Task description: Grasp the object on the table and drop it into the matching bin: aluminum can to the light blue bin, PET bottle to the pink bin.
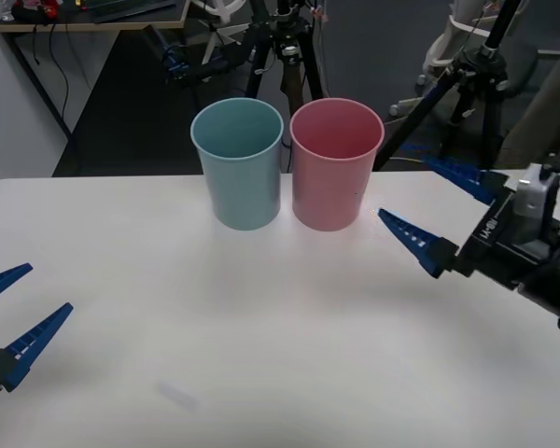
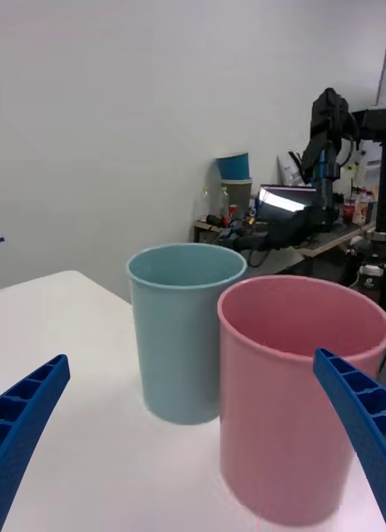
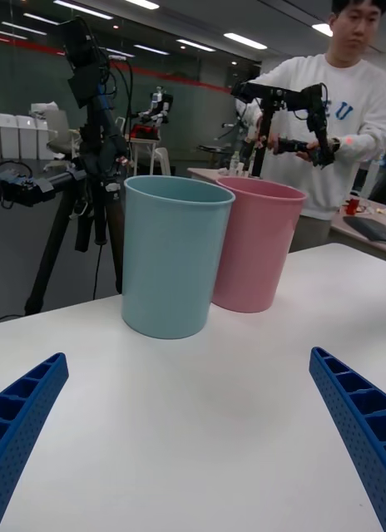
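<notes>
Bins side by side at the far middle of the wide white bench [image 1: 121, 243]: tall pale teal-blue plastic cup-shaped bin [image 1: 238, 163] on the robot's left, tall pink plastic cup-shaped bin [image 1: 336, 163] on its right, walls touching or nearly so, both upright. Can can't be placed on the bench; only a faint greyish smear near the front edge, too blurred to call. It may already be inside a bin, since the bin interiors are hidden from these angles

Right gripper [image 1: 434, 210] hangs above the bench just beside the pink bin's right wall, blue ribbed fingers spread wide, nothing between them. Its wrist camera looks across the pink bin [image 2: 297, 399] toward the blue bin [image 2: 185, 332], both rims level. Left gripper [image 1: 9, 313] well above the near left edge of the bench, well apart from the bins, also spread wide and empty; its wrist camera has the blue bin [image 3: 172, 253] nearer and the pink bin [image 3: 255, 245] behind

Judgement: no object in hand, so either the drop is done or the grasp has not begun. If a can is to be picked, find it first, keep the fingers wide on approach, close across the can's body and not its rim. For the drop, carry past the pink bin and centre over the blue rim before letting go; the bins sit so close that an off-centre release risks the wrong one. Keep the right wrist clear of the pink wall, a nudge could tip it
</notes>
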